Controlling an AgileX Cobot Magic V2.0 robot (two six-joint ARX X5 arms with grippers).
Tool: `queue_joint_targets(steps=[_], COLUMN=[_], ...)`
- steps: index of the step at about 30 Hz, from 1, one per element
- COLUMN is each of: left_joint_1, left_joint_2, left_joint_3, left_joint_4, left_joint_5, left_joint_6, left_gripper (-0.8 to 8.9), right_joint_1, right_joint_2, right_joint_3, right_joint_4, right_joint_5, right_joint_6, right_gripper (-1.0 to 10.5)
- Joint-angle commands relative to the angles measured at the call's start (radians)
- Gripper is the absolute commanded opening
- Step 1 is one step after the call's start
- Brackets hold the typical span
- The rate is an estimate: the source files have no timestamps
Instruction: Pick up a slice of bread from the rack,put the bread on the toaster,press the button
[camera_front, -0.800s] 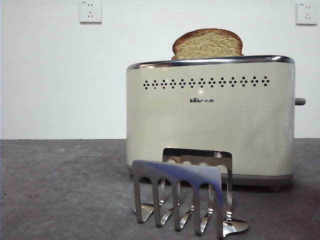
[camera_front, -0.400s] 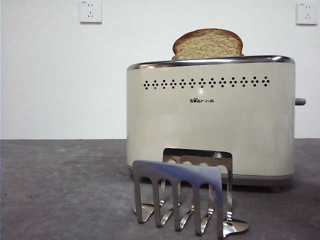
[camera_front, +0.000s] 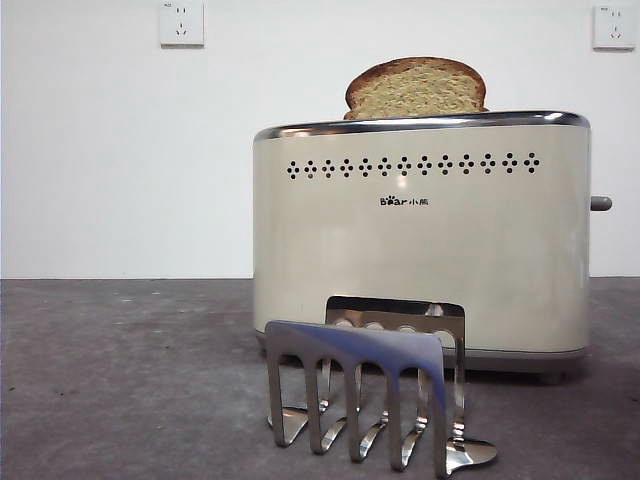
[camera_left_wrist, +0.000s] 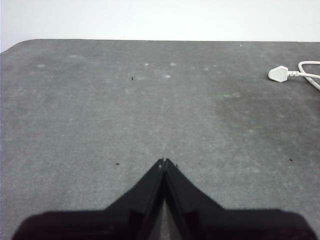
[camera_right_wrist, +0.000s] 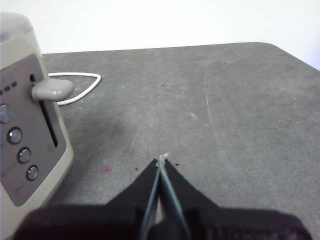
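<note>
The slice of bread (camera_front: 415, 88), brown, speckled and dark-crusted, is sitting in the cream toaster (camera_front: 420, 240), its domed top poking above the chrome rim. The steel rack (camera_front: 365, 385) is standing at the toaster's 6 o'clock on the grey desk (camera_front: 130, 380). The grey button (camera_right_wrist: 52, 89) is sitting high in its slot. Both the left claw (camera_left_wrist: 164, 162) and the right claw (camera_right_wrist: 161, 161) are hovering pressed together over bare desk. A white wall (camera_front: 100, 160) is rising behind.

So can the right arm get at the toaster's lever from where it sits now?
Probably yes. The right gripper, jaws shut, sits off the toaster's narrow end, and only bare table lies between it and the grey lever, still at the top of its slot.
</note>
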Motion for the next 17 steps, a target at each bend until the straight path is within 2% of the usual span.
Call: queue_joint_targets(steps=[1, 4, 9, 17], left_joint_1=[0.002, 0.002, 0.002, 0.002], left_joint_2=[0.0, 0.0, 0.0, 0.0], left_joint_3=[-0.011, -0.011, -0.011, -0.011], left_joint_4=[0.005, 0.005, 0.005, 0.005], left_joint_5=[0.004, 0.004, 0.004, 0.004], left_joint_6=[-0.006, -0.006, -0.006, -0.006], left_gripper=[-0.04, -0.04, -0.04, -0.04], right_joint_1=[0.001, 0.001, 0.001, 0.001], right_joint_2=[-0.003, -0.003, -0.003, -0.003], right_joint_3=[-0.004, -0.004, -0.004, -0.004], right_joint_4=[-0.005, -0.005, -0.005, -0.005], right_joint_5=[0.007, 0.007, 0.007, 0.007], right_joint_6=[-0.013, -0.018, -0.073, -0.072], right_gripper=[0.0, 0.0, 0.0, 0.0])
